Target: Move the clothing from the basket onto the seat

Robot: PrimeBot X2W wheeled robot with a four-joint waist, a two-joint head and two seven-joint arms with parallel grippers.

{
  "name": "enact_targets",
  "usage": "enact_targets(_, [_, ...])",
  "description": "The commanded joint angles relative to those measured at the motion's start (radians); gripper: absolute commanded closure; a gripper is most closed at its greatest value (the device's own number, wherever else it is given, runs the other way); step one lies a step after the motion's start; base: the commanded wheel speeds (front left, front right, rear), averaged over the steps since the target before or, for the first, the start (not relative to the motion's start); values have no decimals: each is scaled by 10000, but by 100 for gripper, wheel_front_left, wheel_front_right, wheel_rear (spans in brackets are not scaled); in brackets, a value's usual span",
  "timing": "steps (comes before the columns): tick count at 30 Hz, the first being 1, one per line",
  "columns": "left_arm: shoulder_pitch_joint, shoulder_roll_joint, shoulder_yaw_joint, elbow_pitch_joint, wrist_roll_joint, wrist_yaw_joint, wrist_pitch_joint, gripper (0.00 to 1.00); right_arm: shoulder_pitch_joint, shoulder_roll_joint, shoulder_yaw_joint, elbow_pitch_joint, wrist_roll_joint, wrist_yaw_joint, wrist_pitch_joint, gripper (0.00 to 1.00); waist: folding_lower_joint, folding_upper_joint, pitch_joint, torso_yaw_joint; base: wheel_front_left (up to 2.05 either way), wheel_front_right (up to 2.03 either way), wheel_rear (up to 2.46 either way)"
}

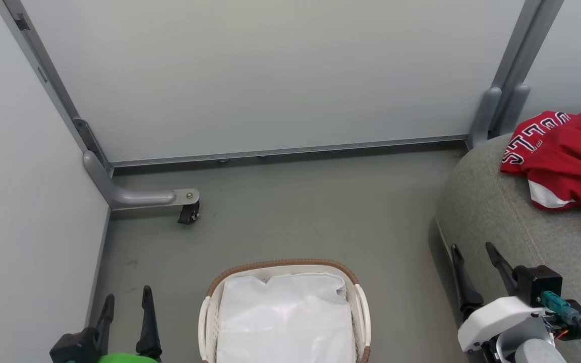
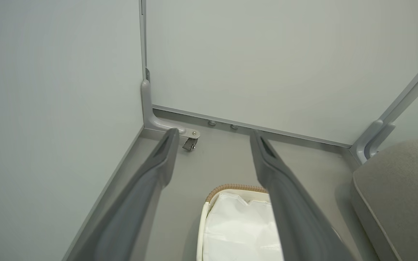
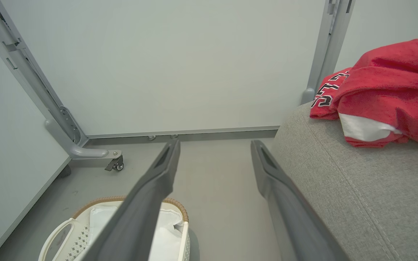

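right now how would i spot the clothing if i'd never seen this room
Find the big grey seat right of the basket. On its far part lies the clothing, a crumpled heap. Its red, with white panels and dark block letters, sets it apart from the white liner in the basket.

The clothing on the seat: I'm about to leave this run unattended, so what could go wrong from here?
1. The clothing lies bunched near the rounded edge of the seat; its lettered part might slip off to the floor.
2. The right gripper, open, stands close beside the seat's side; a swing could snag the upholstery.
3. The basket holds a white liner that might get grabbed as clothing.
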Motion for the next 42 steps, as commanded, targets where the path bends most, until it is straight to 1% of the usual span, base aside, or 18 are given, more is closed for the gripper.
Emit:
enact_targets(1, [185,5,-65,-71,-111,-40,-7,0,186,-44,-27,-108,39,-14,-22,0,1,0,-24,-41,0,0,0])
enact_targets(10, [323,7,-221,-186,-185,58,-7,0,432,-43,-136,-382,-38,-14,-22,0,1,0,-54,-202,0,0,0])
enact_targets(21, [184,6,-373,-203,-347,-6,-7,0,373,-42,-117,-375,-35,-15,-22,0,1,0,-46,-193,0,0,0])
enact_targets(22, [181,-6,-374,-173,-349,2,0,100,323,0,-98,-349,-48,0,0,100,1,0,-45,-192,0,0,0])
enact_targets(26, [168,-40,-354,114,-454,2,43,100,386,74,-118,-49,61,0,72,100,1,0,-44,-193,0,0,0])
enact_targets(42, [-215,-30,-25,-129,-3042,-35,821,100,331,48,-283,-423,3069,-2,846,100,1,0,-11,-217,0,0,0])
